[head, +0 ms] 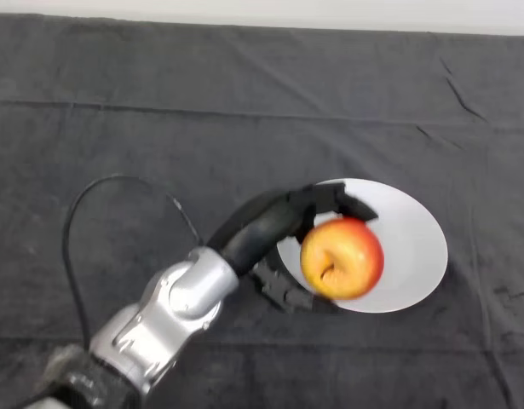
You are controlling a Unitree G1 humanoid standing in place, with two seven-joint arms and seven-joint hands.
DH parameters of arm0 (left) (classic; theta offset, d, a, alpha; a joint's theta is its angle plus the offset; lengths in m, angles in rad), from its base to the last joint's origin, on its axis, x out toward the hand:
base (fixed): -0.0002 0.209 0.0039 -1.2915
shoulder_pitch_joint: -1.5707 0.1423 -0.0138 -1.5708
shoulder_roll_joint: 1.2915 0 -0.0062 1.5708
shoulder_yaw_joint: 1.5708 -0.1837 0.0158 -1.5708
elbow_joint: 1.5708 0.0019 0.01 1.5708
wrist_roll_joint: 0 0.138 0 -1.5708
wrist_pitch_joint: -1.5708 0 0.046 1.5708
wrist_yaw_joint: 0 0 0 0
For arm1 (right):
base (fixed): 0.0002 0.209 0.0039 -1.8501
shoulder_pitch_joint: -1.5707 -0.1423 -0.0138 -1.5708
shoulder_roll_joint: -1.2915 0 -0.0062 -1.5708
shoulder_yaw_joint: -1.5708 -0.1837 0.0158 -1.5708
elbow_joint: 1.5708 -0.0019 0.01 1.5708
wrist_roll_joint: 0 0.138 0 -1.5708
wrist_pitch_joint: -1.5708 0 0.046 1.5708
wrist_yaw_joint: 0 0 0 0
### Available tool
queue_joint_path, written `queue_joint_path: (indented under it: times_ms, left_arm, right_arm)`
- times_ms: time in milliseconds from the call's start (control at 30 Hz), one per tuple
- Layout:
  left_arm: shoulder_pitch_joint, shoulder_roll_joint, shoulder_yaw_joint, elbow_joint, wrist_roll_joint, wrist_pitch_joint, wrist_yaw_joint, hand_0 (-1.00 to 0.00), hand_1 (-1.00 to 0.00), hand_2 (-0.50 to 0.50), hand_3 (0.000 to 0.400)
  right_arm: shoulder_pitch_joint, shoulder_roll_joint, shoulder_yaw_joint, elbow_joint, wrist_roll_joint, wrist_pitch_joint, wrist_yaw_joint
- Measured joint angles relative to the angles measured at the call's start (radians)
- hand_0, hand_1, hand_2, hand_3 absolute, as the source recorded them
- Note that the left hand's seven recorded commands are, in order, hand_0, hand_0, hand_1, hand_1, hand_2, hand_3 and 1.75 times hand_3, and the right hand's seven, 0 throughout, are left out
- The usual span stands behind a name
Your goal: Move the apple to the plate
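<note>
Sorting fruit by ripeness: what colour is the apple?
Red and yellow apple, head view.

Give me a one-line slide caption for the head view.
The robot's left hand, curled round a red-yellow apple, holds it over the white plate on the dark cloth.

a table under a dark, creased cloth [244, 102] bears 1 white plate [419, 243] right of centre.

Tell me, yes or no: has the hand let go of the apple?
No. The hand is curled round the apple, which is over the left part of the white plate.
</note>
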Motion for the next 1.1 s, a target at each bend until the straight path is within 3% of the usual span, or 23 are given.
queue_joint_path:
  times_ms: [100, 200, 367, 833, 900, 933, 967, 1000, 1033, 1067, 1100]
  left_arm:
    - [-0.053, -0.027, -0.024, 0.074, -0.002, -0.015, 0.047, -1.00, -1.00, 0.00, 0.400]
    - [-0.084, -0.044, -0.060, 0.135, -0.002, -0.032, 0.094, -1.00, -1.00, 0.00, 0.400]
    - [-0.115, -0.070, -0.146, 0.235, 0.017, -0.066, 0.195, -1.00, -1.00, 0.00, 0.400]
    - [-0.247, -0.086, -0.341, 0.443, 0.252, -0.062, 0.484, -1.00, -1.00, 0.00, 0.400]
    - [-0.258, -0.090, -0.357, 0.461, 0.277, -0.048, 0.516, -1.00, -0.80, -0.10, 0.400]
    - [-0.258, -0.097, -0.363, 0.469, 0.287, -0.040, 0.533, -1.00, -0.60, -0.20, 0.400]
    - [-0.258, -0.100, -0.376, 0.476, 0.295, -0.033, 0.550, -1.00, -0.17, -0.41, 0.400]
    - [-0.258, -0.103, -0.392, 0.483, 0.308, -0.026, 0.562, -0.89, -0.01, -0.44, 0.356]
    - [-0.258, -0.106, -0.396, 0.488, 0.315, -0.026, 0.574, -0.49, 0.00, -0.25, 0.198]
    - [-0.258, -0.109, -0.399, 0.491, 0.320, -0.021, 0.589, -0.36, 0.00, -0.18, 0.144]
    - [-0.259, -0.109, -0.410, 0.495, 0.329, -0.016, 0.605, -0.11, 0.00, -0.06, 0.045]
  right_arm:
    - [0.001, 0.000, -0.0003, 0.000, -0.0014, 0.000, -0.0002]
    - [0.001, 0.000, -0.0008, 0.000, -0.0072, -0.003, -0.0008]
    - [0.001, -0.001, -0.0018, 0.000, -0.0086, -0.004, -0.0016]
    - [0.001, -0.003, -0.0029, 0.002, -0.0156, -0.007, -0.0066]
    - [0.001, -0.003, -0.0030, 0.002, -0.0158, -0.008, -0.0069]
    - [0.001, -0.003, -0.0030, 0.003, -0.0158, -0.008, -0.0070]
    - [0.001, -0.003, -0.0032, 0.003, -0.0159, -0.008, -0.0071]
    - [0.001, -0.003, -0.0035, 0.003, -0.0159, -0.009, -0.0071]
    - [0.001, -0.003, -0.0037, 0.003, -0.0159, -0.009, -0.0073]
    - [0.001, -0.003, -0.0037, 0.003, -0.0161, -0.009, -0.0073]
    - [0.001, -0.003, -0.0037, 0.003, -0.0162, -0.009, -0.0074]
